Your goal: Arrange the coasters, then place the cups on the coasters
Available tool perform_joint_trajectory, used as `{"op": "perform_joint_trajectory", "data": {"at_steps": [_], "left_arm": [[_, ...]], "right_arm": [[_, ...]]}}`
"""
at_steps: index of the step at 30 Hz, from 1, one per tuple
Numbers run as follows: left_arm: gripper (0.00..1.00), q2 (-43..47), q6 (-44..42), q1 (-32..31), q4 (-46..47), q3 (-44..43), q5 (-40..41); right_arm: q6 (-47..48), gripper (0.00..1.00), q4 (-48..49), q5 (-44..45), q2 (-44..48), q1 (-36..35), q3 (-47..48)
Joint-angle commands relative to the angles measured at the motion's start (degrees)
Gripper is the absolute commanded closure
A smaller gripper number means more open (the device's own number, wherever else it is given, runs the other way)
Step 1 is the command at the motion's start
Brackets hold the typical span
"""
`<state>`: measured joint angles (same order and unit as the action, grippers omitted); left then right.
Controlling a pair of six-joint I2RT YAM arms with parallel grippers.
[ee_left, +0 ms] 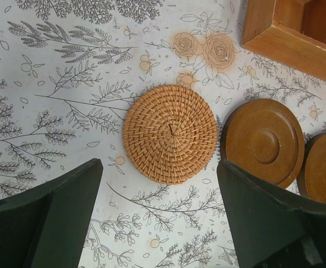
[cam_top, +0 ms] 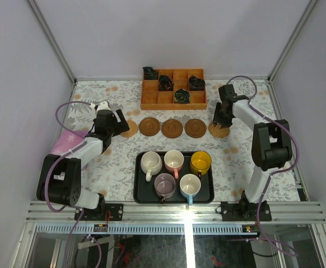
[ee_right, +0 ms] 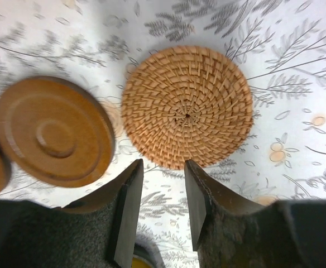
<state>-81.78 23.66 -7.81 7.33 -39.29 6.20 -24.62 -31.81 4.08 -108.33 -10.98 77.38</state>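
Note:
Five coasters lie in a row before the box: a woven coaster (cam_top: 130,129) (ee_left: 170,134) at the left end, three brown discs (cam_top: 149,126) (cam_top: 172,128) (cam_top: 195,128), and a second woven coaster (cam_top: 221,131) (ee_right: 187,114) at the right end. My left gripper (cam_top: 118,124) (ee_left: 160,167) hovers wide open just short of the left woven coaster, holding nothing. The right gripper (cam_top: 222,118) (ee_right: 163,166) hangs over the right woven coaster with a narrow gap between its jaws, which is empty. Cream-white (cam_top: 150,162), pink (cam_top: 173,160), yellow (cam_top: 200,162), mauve (cam_top: 164,184) and light blue (cam_top: 190,184) cups stand on a black tray (cam_top: 142,191).
An orange square-celled wooden box (cam_top: 173,100) with small dark objects sits at the back centre, its corner (ee_left: 286,39) showing in the left wrist view. A brown disc (ee_left: 262,142) (ee_right: 54,131) lies right beside each woven coaster. Side walls enclose the floral tabletop.

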Motion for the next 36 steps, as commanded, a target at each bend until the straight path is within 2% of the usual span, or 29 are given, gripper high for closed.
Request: {"op": "perform_joint_trajectory", "data": {"at_steps": [1,8,9,10,11,12,16,20,26,35,36], "left_arm": [[0.16,0.89,-0.5,0.61,3.57,-1.55,0.39],[0.16,1.57,-1.81,0.61,3.12,-1.74,0.06],[0.16,2.02,-2.37,0.61,3.11,-1.82,-0.03],[0.16,2.44,-3.1,0.61,3.23,-1.86,-0.11],[0.16,2.99,-3.86,0.56,3.46,-1.9,-0.16],[0.16,3.86,-4.55,0.59,3.79,-1.81,-0.26],[0.16,6.34,-6.62,0.58,5.36,-1.24,-0.86],[0.17,7.73,-6.87,0.59,6.07,-1.0,-3.07],[0.17,9.24,-8.03,0.59,2.55,-1.95,-9.91],[0.12,15.56,-10.8,-1.58,-6.53,-3.58,-12.12],[0.11,16.23,-11.33,-2.46,-7.18,-3.38,-11.94]], "right_arm": [[0.84,0.55,-2.26,3.2,9.89,-0.6,5.81],[2.15,0.51,-0.16,10.88,19.91,-0.53,6.66],[2.31,0.45,1.49,13.16,22.11,-0.59,5.12],[2.55,0.33,3.26,15.65,24.08,-0.55,3.6],[2.8,0.11,5.47,18.43,26.28,-0.57,2.13],[3.0,0.01,7.78,20.86,28.3,-0.51,0.41],[6.14,0.01,17.52,25.54,34.21,-0.14,-4.85],[7.55,0.01,20.16,29.56,36.62,-0.18,-7.5],[7.89,0.01,14.91,23.6,37.32,-0.17,-8.25],[7.66,0.01,8.34,13.27,42.1,-0.15,-13.62],[7.09,0.04,7.09,11.85,42.39,-0.17,-14.21]]}}
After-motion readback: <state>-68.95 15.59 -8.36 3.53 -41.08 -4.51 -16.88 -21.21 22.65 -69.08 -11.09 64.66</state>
